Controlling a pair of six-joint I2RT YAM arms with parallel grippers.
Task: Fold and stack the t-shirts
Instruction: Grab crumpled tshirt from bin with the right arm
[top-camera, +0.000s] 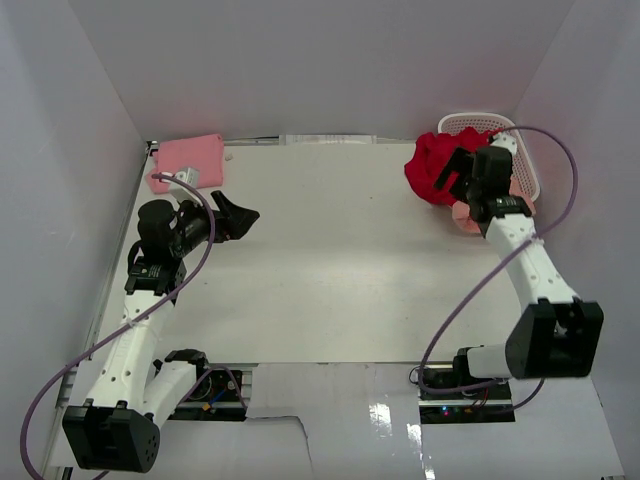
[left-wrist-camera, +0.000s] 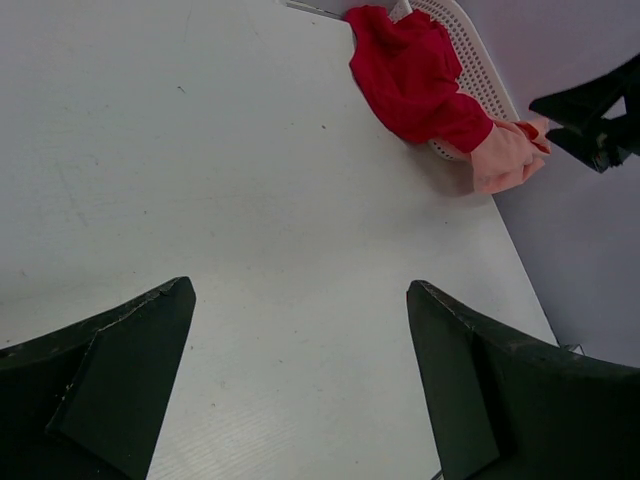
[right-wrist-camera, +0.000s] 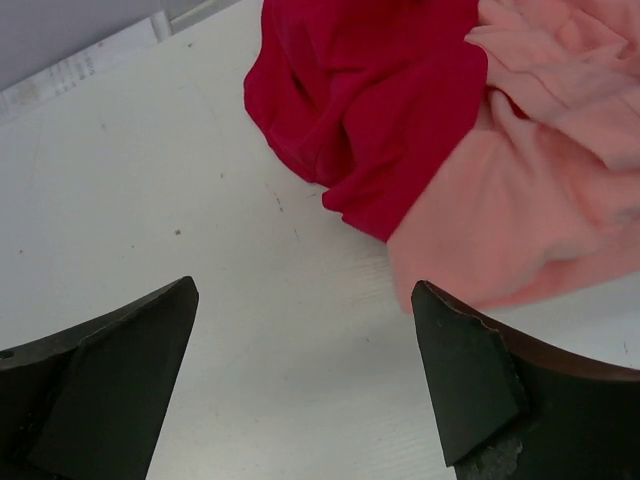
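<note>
The light pink t-shirt (top-camera: 187, 162) lies folded at the table's far left corner. The bright red t-shirt (top-camera: 438, 165) is crumpled at the far right, partly draped over the white basket (top-camera: 522, 165). The salmon-peach t-shirt (top-camera: 466, 214) is bunched beside it, partly under my right arm. My right gripper (top-camera: 455, 176) is open and empty just above the red shirt; its wrist view shows the red (right-wrist-camera: 370, 90) and peach (right-wrist-camera: 540, 190) cloth right ahead of the gripper (right-wrist-camera: 305, 295). My left gripper (top-camera: 238, 214) is open and empty over bare table at the left (left-wrist-camera: 300, 300).
The left wrist view shows the red shirt (left-wrist-camera: 410, 75), the peach shirt (left-wrist-camera: 505, 155) and the basket rim (left-wrist-camera: 472, 45) far across the table. White walls enclose the table on three sides. Cables loop from both arms.
</note>
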